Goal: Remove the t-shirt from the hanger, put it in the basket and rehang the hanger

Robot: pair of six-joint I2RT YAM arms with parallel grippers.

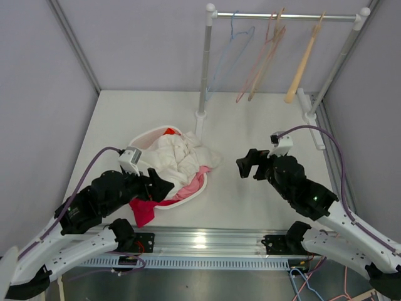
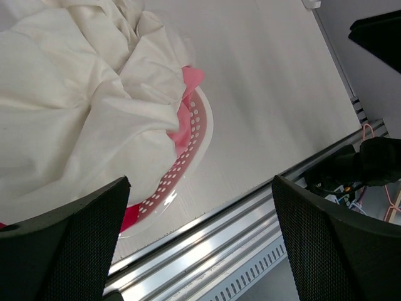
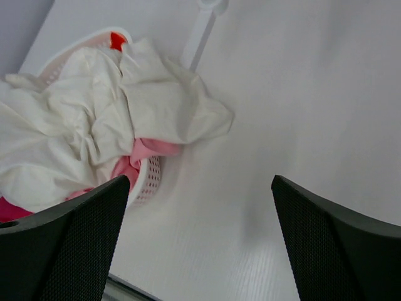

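A crumpled white t-shirt (image 1: 175,157) lies on top of a white perforated basket (image 1: 143,136) at the table's middle left, and no hanger shows in it. It also shows in the left wrist view (image 2: 75,94) and the right wrist view (image 3: 94,125). Four bare hangers hang on the rail (image 1: 285,17): blue (image 1: 230,50), pink (image 1: 260,63) and two wooden (image 1: 305,59). My left gripper (image 1: 164,188) is open and empty at the basket's near edge. My right gripper (image 1: 245,166) is open and empty over bare table to the right of the basket.
Pink cloth (image 1: 195,182) and red cloth (image 1: 143,210) spill from the basket under the white shirt. The rack's left post (image 1: 203,75) stands just behind the basket, its right post (image 1: 335,69) by the right wall. A metal rail (image 1: 207,241) runs along the near edge.
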